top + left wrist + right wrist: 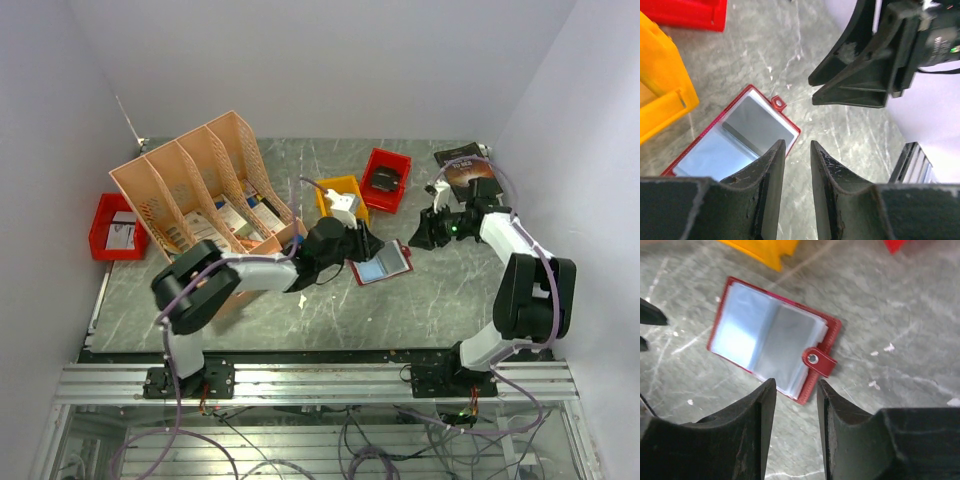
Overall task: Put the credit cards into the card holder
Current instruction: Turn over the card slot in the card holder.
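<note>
Card holder (772,357) lies open on the grey table (440,290), clear pockets up, near the yellow bin (340,185); left gripper (797,145) is at its left edge, jaws slightly apart, nothing between them; right gripper (796,382) is over its right side, jaws also partly open and empty.

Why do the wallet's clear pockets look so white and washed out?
Right wrist view: light glares off the plastic sleeves of the card holder, brightest on the left page; left wrist view: the same pale sheen, greyer on the far pocket; top view: only a small bluish patch.
</note>
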Controlling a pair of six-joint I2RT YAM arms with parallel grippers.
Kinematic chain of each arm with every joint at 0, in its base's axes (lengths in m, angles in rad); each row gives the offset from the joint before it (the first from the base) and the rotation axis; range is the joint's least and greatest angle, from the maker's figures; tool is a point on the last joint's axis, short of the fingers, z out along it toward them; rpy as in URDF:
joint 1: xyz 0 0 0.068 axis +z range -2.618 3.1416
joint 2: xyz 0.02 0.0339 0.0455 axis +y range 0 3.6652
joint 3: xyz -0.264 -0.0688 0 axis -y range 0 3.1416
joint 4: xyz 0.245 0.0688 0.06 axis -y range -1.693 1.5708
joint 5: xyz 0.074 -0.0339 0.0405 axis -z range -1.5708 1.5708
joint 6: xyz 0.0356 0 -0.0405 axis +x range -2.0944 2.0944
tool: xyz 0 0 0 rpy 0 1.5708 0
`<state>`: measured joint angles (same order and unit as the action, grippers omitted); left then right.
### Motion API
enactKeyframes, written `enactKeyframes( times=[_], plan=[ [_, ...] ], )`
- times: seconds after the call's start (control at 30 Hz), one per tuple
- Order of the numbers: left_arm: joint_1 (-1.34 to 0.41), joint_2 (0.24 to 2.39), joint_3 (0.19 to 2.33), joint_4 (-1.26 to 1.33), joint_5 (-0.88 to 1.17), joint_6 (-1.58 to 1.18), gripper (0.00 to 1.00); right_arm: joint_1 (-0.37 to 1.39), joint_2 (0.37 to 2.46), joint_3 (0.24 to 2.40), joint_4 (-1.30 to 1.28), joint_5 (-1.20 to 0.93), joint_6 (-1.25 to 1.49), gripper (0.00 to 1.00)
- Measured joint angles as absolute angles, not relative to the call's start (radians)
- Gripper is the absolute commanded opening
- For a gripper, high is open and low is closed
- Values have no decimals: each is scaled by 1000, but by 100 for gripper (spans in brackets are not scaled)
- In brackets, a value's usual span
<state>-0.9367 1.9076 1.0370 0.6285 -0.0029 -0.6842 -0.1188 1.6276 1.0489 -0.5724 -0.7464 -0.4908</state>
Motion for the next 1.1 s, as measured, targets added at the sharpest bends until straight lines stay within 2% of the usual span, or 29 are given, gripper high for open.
enactKeyframes(
  times=[0.1,0.17,0.23,0.3,0.4,0.5,0.7,0.87,1.03,1.1],
  plan=[
    [-937,1769,955,633,-28,-639,38,-110,1575,1021,-535,-817,-515,19],
    [-937,1693,901,631,-47,-616,38,-95,1582,1012,-529,-840,-527,13],
    [-937,1637,853,628,-65,-603,39,-73,1634,1027,-544,-851,-535,9],
    [-937,1593,804,622,-83,-597,44,-55,1710,1062,-570,-859,-543,9],
    [-936,1527,717,606,-115,-603,53,-33,1817,1092,-596,-852,-548,9],
    [-931,1485,656,602,-137,-618,58,-18,1841,1092,-611,-822,-537,9],
    [-905,1401,531,613,-157,-669,57,-7,1846,1092,-601,-752,-505,11],
    [-901,1375,518,613,-153,-694,56,-7,1852,1092,-596,-730,-490,14],
    [-900,1354,514,599,-150,-707,56,-7,1803,1081,-587,-751,-508,22],
    [-900,1318,513,573,-154,-702,57,-7,1739,1068,-579,-777,-522,34]
  ],
)
